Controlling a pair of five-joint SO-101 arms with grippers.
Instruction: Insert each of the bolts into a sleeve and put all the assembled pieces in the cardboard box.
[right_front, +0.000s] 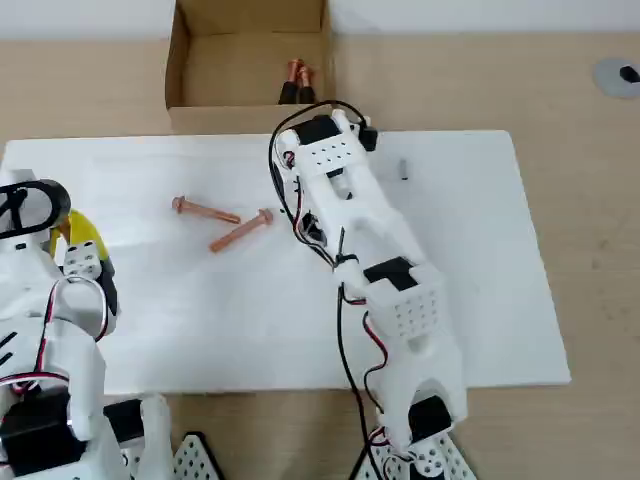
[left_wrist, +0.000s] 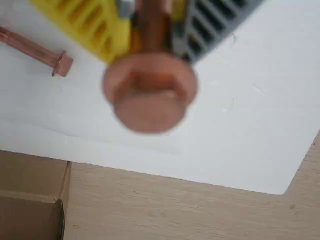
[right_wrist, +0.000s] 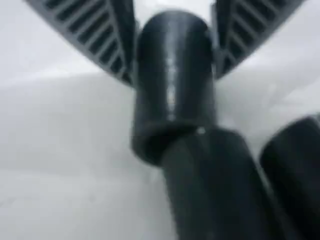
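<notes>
Holding bolt (left_wrist: 150, 95) in L claw (left_wrist: 151, 27); sleeve (right_wrist: 172, 85) pinched in R claw (right_wrist: 172, 35).

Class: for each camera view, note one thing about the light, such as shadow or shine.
High view: the two loose copper bolts cast only thin, soft shadows on the white board. Left wrist view: the held copper flanged bolt shows no glare. Right wrist view: the black cylindrical sleeve carries a pale sheen down its side.
</notes>
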